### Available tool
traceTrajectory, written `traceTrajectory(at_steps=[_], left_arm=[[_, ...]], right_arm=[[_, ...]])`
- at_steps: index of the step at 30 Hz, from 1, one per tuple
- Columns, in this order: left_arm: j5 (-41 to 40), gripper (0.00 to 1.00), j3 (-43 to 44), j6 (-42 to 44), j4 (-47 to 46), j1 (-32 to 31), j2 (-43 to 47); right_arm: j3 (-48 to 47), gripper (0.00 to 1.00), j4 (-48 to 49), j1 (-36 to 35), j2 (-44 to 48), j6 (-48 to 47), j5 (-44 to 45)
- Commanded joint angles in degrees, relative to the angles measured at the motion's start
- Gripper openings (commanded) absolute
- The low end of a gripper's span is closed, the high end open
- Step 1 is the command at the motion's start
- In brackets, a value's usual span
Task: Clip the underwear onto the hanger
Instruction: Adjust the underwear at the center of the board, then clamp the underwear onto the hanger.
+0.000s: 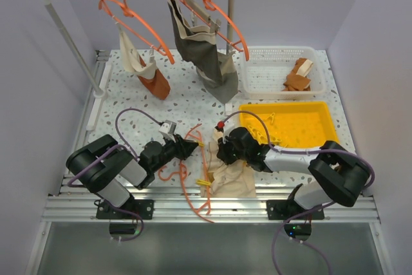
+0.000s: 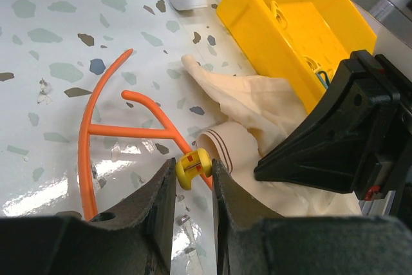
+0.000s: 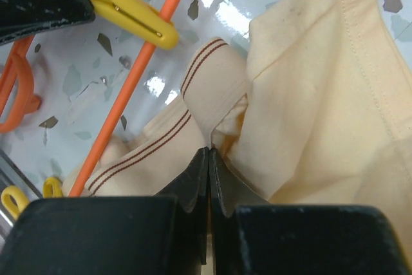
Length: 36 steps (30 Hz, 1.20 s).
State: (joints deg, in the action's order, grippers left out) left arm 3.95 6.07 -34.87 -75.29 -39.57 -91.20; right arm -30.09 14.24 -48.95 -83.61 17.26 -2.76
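Cream underwear (image 3: 309, 94) is pinched by right tool (image 3: 208, 156); left tool (image 2: 193, 181) grips yellow clip (image 2: 191, 165).

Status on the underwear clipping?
Left gripper shut on yellow clip, at hanger wire. Right gripper shut on underwear waistband. Not clipped yet.

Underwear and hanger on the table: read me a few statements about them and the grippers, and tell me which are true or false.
1. The left gripper grips a yellow clip. True.
2. The right gripper is wide open. False: it is shut, pinching the underwear by its striped band.
3. The whole underwear hangs in the air. False: it lies crumpled on the table.
4. The hanger lies on the table. True.
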Motion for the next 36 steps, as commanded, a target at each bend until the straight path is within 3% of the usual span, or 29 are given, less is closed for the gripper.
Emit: traceTrajectory(at_steps=[1, 12, 36], left_arm=[[-1.05, 0.01, 1.49, 0.25, -33.44, -0.33, 1.02], [-0.34, 0.05, 1.49, -0.55, -33.43, -0.24, 1.64], [2.82, 0.04, 1.41, -2.65, -33.52, -0.33, -0.47]], right_arm=[[1.17, 0.00, 0.43, -0.01, 2.32, -0.29, -3.64], [-0.67, 0.00, 5.62, -0.18, -4.45, -0.47, -9.19], [-0.85, 0.00, 6.24, -0.36, -3.66, -1.08, -8.40]])
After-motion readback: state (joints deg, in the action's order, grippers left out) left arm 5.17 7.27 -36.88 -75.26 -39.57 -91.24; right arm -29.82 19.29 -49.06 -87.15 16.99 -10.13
